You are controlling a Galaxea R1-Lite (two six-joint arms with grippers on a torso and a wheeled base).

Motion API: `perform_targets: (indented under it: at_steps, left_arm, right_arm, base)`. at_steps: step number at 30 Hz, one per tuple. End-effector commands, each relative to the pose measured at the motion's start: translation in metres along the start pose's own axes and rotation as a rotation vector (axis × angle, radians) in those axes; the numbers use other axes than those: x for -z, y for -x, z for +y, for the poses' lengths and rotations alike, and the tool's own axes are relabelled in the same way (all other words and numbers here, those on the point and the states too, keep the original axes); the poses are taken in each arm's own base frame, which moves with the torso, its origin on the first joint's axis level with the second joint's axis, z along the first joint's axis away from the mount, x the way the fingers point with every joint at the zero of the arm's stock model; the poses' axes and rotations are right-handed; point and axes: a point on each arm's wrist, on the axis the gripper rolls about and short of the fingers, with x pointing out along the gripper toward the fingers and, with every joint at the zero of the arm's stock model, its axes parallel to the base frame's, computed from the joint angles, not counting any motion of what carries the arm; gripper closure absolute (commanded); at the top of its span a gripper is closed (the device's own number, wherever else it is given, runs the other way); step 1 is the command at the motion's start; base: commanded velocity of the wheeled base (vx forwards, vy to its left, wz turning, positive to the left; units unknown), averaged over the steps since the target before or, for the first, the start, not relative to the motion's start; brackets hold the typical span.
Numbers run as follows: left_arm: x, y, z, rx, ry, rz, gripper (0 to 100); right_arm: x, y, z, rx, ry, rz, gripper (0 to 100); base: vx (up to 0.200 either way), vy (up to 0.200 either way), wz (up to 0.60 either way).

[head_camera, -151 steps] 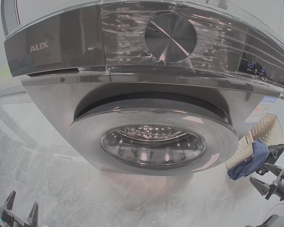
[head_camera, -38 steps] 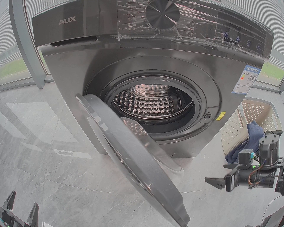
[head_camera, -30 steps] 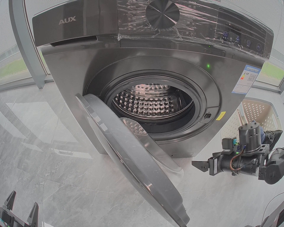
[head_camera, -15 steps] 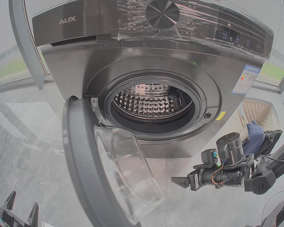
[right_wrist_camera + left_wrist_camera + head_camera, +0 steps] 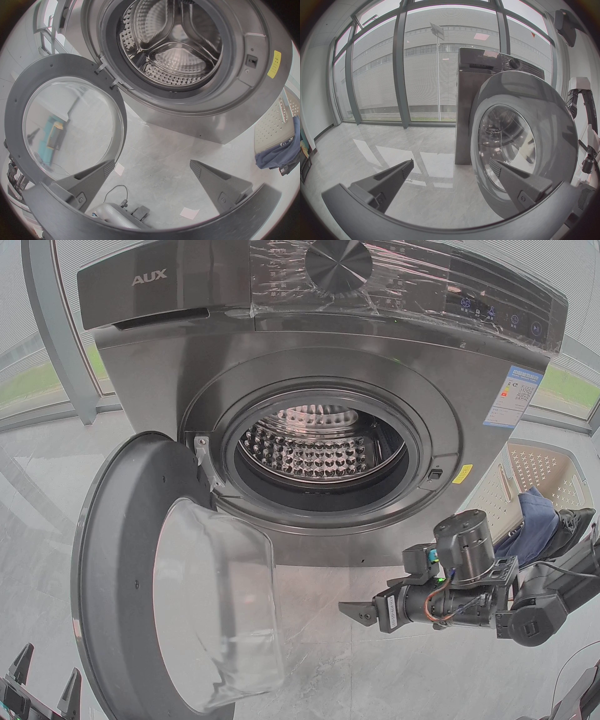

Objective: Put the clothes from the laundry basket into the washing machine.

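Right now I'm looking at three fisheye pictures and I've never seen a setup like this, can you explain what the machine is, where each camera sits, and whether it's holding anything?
It is a wheeled robot with two arms. One picture comes from a camera on its head, looking down at a washing machine whose door hangs wide open, its drum empty. The other two come from cameras on the wrists, each looking past its own arm's jaws: the left arm sits low near the door, the right arm in front of the machine. Both pairs of jaws stand open and hold nothing. On the floor, to the robot's right of the machine, stands a laundry basket with a blue garment draped over its rim.
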Motion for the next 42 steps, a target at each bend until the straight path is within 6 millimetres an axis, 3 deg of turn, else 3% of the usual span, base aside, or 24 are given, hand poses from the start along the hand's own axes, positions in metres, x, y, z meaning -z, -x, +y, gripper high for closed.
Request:
perform_targets:
  at_steps: [1,8,18,19,22,31,37,42]
  left_arm:
    - [0.005,0.000,0.000,-0.001,0.001,0.006,0]
    - [0.005,0.000,0.000,-0.001,0.001,0.006,0]
    - [0.005,0.000,0.000,-0.001,0.001,0.006,0]
    - [0.005,0.000,0.000,-0.001,0.001,0.006,0]
    - [0.005,0.000,0.000,0.001,0.001,0.006,0]
    - [0.005,0.000,0.000,-0.001,0.001,0.006,0]
    - [0.005,0.000,0.000,-0.001,0.001,0.004,0]
    - [0.005,0.000,0.000,-0.001,-0.001,0.004,0]
  right_arm:
    - [-0.001,-0.026,0.012,-0.025,0.005,0.021,0]
    - [-0.005,-0.053,0.040,-0.081,0.006,0.015,0]
    - [-0.005,-0.071,0.051,-0.090,0.016,0.015,0]
    - [-0.002,-0.074,0.065,-0.124,0.023,0.012,0]
    - [-0.001,-0.075,0.077,-0.162,0.019,-0.025,0]
    - [-0.019,-0.078,0.070,-0.151,-0.009,-0.108,0]
    - [-0.015,-0.093,0.077,-0.157,-0.002,-0.099,0]
    - [-0.018,-0.094,0.071,-0.145,-0.004,-0.107,0]
  base:
    - [-0.200,0.000,0.00]
    - [0.000,0.000,0.00]
    - [-0.040,0.000,0.00]
    - [0.000,0.000,0.00]
    - [0.000,0.000,0.00]
    - [0.000,0.000,0.00]
    - [0.000,0.000,0.00]
    - [-0.080,0.000,0.00]
